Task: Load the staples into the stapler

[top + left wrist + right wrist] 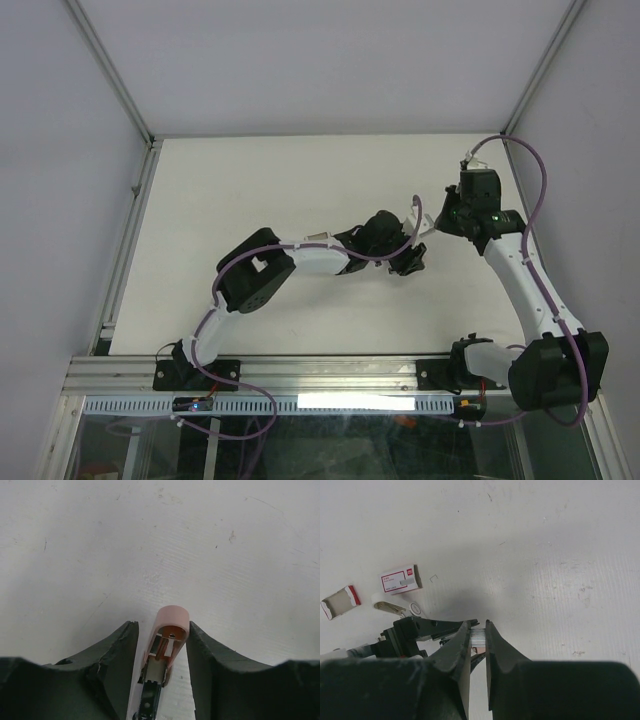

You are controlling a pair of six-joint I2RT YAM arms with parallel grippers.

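The stapler (171,623) is pink and lies open between my left gripper's (161,625) fingers, which are closing on it; its lid points away and its metal channel (150,696) is exposed. My right gripper (478,626) is shut on the staples (478,636), a short silvery strip held well above the stapler, of which a bit of pink shows below. In the top view the left gripper (410,262) and right gripper (428,232) meet at the table's right centre. The red-and-white sleeve (398,579) and its inner tray (340,601) lie on the table to the left.
A small white piece with a round mark (395,605) lies beside the sleeve. The left gripper's black body (420,629) sits close to the left of my right fingers. The white table (250,190) has metal rails along its left and near edges.
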